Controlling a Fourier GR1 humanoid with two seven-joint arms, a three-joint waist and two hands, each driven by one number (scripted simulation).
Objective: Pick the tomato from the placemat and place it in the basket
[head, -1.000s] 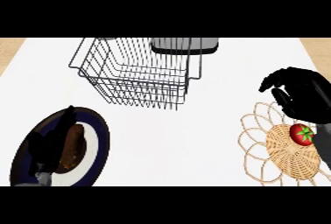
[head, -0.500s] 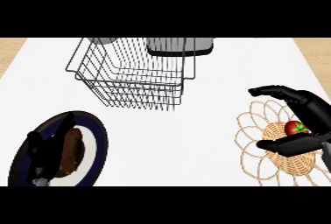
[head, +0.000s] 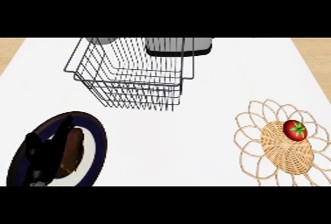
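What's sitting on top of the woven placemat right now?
Only the tomato, resting on the placemat toward its far side. No robot hand is over it. The mat under the tomato is plainly visible around it.

White counter (head: 213, 96), tan wooden edges

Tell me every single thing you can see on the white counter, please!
Red tomato with a green stem: one, red, on the woven centre of the placemat at the right.
Tan woven wicker placemat with looped edge: one, tan, right side of the counter.
Grey wire basket: one, grey, upper middle, nothing visible inside it.
Dark blue round plate: one, dark blue rim with a white middle, lower left.
Brown oblong food item: one, brown, lying on the plate.
Grey container with a dark base: one, behind the basket at the top edge.
Grey rounded object: one, top edge, mostly cut off.
White counter top: one, white.
Left hand: one, black, over the plate at lower left.
Right hand: not in view.
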